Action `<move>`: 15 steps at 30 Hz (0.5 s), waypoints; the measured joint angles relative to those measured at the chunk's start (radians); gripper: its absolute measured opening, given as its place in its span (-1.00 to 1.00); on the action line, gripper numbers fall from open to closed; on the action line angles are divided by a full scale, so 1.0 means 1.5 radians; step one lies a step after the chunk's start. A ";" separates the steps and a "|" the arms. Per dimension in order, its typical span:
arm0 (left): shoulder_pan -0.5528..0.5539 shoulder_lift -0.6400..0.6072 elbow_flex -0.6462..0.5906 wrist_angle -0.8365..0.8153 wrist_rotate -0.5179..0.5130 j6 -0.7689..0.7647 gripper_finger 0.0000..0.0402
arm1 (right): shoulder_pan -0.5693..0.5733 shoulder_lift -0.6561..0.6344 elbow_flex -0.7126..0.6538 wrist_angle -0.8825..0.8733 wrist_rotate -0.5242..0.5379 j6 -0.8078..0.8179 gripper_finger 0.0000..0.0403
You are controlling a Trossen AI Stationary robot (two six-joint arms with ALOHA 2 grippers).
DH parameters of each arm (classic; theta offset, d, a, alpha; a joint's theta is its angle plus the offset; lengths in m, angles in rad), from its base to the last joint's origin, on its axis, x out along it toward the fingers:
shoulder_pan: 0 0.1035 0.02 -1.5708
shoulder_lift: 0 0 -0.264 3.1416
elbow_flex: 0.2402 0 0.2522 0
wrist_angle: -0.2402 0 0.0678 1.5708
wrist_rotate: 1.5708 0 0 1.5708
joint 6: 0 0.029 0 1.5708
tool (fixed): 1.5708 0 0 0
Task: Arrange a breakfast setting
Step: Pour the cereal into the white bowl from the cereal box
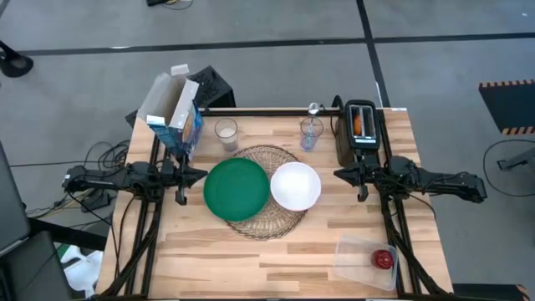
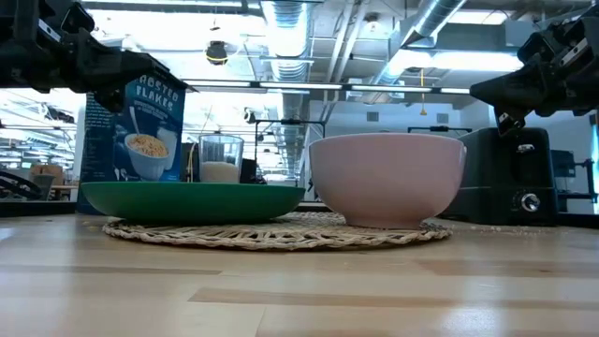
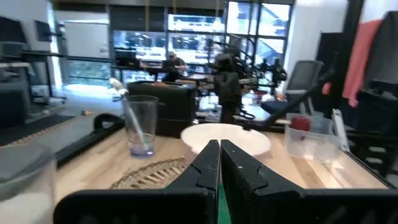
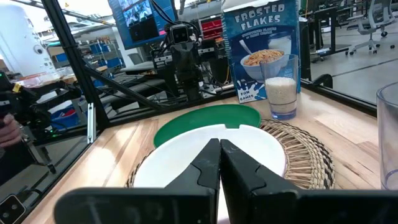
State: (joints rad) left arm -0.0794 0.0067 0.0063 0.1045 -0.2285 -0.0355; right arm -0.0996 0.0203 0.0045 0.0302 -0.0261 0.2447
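High view, setting: woven mat (image 1: 267,203) at the tabletop (image 1: 251,267) centre; green plate (image 1: 236,190) and white bowl (image 1: 295,186) side by side on it, both bare; glass of white contents (image 1: 226,134) and glass with a spoon (image 1: 311,134) just behind the mat; cereal carton (image 1: 174,119) at the back left, top flaps open
High view, still to place: bagel (image 1: 358,124) sitting in the toaster (image 1: 360,132) slot; apple (image 1: 383,258) in the plastic tub (image 1: 366,262) at the front right corner, well apart from the mat; by my judgement the base of the setting is done and both foods remain to be set out
High view, arms: left gripper (image 1: 197,175) just beside the plate's left edge; right gripper (image 1: 341,174) just right of the bowl; both pinched closed and empty
Low view: plate and bowl resting on the mat; carton behind the plate reads "…OSTED FLAKES"; both arms hang above the tabletop, touching nothing
Left wrist view: fingers pressed together with nothing between them; bowl ahead, spoon glass and toaster beyond, tub with the apple off to one side
Right wrist view: fingers closed on nothing; bowl and plate just ahead; carton reads "FROSTED FLAKES", with smaller print reading "FUN GAMES"; a person's hand (image 4: 7,127) shows at the picture's edge, off the tabletop
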 joint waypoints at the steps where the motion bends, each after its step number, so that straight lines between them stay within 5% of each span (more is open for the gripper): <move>1: 0.000 0.000 0.000 0.015 -0.012 0.009 -1.00 | 0.000 0.000 0.000 0.000 0.000 0.000 -0.81; 15: 0.000 0.028 0.034 0.091 -0.008 -0.015 -1.00 | 0.000 0.000 0.000 0.000 0.000 0.000 -0.81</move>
State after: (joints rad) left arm -0.0799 0.0481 0.0567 0.2415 -0.2409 -0.0576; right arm -0.0998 0.0204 0.0044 0.0300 -0.0261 0.2447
